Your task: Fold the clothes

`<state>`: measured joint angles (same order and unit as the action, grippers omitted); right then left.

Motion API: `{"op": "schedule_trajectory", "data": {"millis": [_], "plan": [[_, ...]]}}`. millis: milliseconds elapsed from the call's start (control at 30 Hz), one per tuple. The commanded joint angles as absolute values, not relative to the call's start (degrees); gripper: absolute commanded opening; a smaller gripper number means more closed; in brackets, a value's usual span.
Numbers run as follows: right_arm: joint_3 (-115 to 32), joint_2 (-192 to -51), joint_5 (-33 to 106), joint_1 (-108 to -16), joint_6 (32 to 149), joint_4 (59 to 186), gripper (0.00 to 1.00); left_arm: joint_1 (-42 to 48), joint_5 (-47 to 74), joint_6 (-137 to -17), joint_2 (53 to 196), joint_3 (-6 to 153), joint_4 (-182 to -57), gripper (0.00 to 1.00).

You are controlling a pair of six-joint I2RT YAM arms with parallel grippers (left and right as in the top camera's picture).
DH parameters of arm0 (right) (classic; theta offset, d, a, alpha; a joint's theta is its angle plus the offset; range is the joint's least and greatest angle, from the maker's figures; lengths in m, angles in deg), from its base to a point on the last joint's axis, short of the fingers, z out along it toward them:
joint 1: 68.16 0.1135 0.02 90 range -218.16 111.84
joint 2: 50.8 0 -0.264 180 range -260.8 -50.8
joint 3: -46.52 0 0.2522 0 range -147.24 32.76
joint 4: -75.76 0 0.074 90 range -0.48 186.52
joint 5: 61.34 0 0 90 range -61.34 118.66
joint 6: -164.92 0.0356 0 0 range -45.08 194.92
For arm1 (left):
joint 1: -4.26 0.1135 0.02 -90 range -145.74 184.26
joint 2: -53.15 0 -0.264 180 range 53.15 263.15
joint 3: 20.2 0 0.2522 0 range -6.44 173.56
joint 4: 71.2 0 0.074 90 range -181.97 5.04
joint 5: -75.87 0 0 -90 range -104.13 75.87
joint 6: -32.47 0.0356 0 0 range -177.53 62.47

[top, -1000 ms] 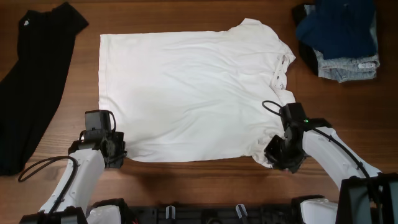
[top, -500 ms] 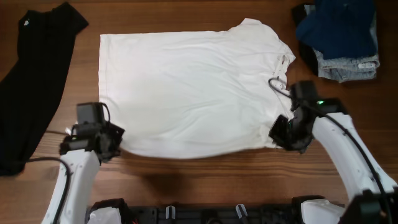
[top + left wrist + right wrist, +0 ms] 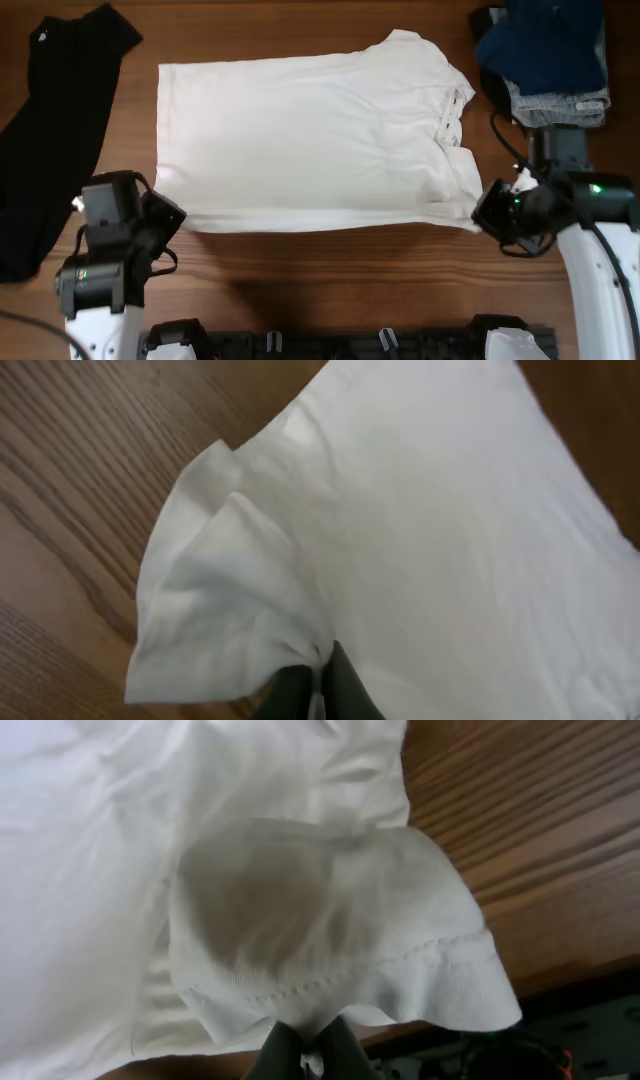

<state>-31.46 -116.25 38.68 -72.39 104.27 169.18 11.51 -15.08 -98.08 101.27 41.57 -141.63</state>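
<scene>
Pinching only small bunches of the large white soft-fabric T-shirt nearest the wooden table's front edge, the left gripper and right gripper, both clenched on it, risk fabric slipping free mid-fold.

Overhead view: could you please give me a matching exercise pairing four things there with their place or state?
Things:
1. white T-shirt
2. black garment
3. navy and denim pile
4. left gripper

Place or state:
A. folded at the far right
B. spread out in the middle
C. shut on a shirt corner
D. along the left side

Pairs: 1-B, 2-D, 3-A, 4-C
</scene>
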Motion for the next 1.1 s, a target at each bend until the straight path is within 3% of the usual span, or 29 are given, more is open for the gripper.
{"op": "schedule_trajectory", "data": {"millis": [0, 333, 633, 1067], "plan": [[-33.98, -116.14, 37.22, -72.74, 100.31, 168.13, 0.04, 11.94, -16.48, -96.71, 100.73, 43.08, -142.29, 0.04], [-34.04, -134.35, 43.03, -72.70, 91.37, 153.51, 0.04, 11.94, -20.32, -96.71, 114.06, 43.08, -139.47, 0.04], [-36.99, -142.17, 43.36, -70.99, 87.83, 135.72, 0.04, 11.94, -24.32, -96.69, 130.15, 43.08, -125.41, 0.04], [-36.99, -151.48, 43.71, -70.95, 86.36, 129.84, 0.04, 11.94, -24.32, -93.41, 141.25, 43.08, -106.42, 0.04]]}}
